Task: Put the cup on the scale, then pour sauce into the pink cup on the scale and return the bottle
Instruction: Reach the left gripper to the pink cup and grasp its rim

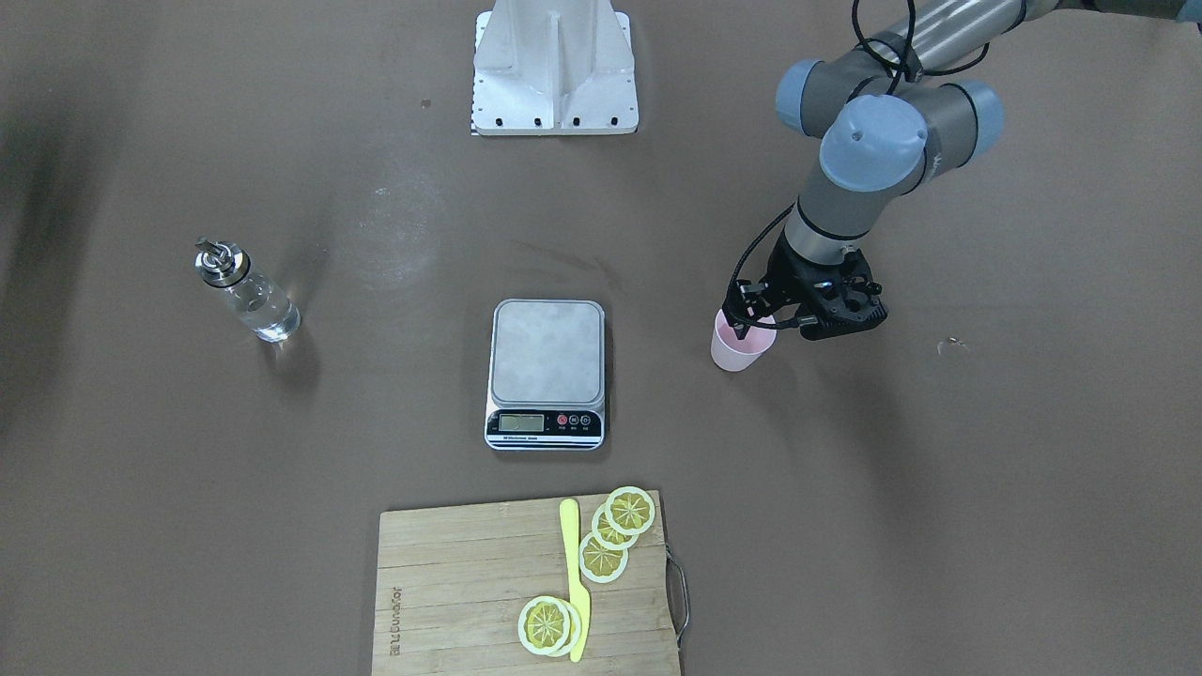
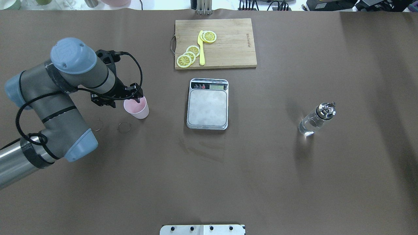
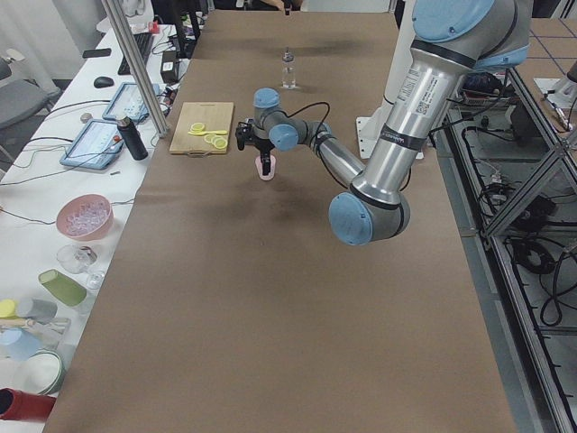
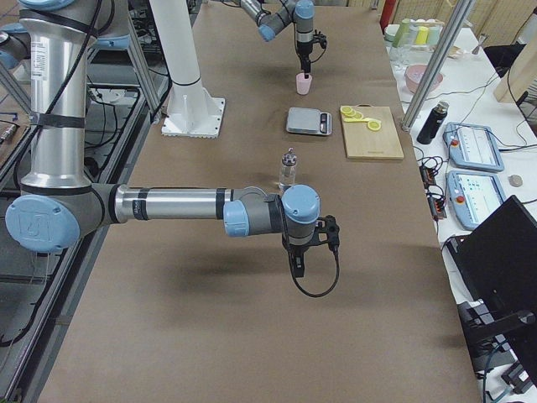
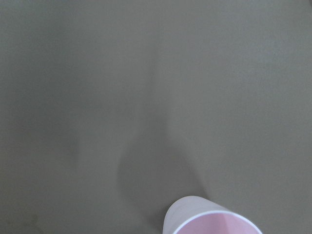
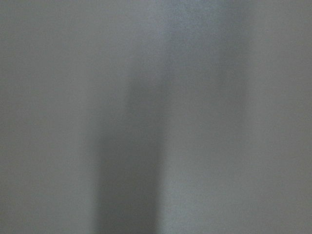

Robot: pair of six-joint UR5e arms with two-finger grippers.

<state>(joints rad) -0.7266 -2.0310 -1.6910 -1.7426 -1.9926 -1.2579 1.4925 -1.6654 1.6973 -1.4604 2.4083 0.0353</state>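
Near the scale (image 2: pixel 207 107), upright pale pink tapered cup (image 2: pixel 140 111), left claw (image 2: pixel 134 98) at its rim, grip unclear

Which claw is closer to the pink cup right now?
Left. The left claw is at the rim of the cup; the right claw hangs far off, beyond the bottle on the robot's right.

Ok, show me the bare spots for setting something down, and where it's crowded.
Bare: the scale top, the table between cup and scale, and the wide stretch between scale and bottle. Crowded: the cutting board at its handle end, with lemon slices and a knife.
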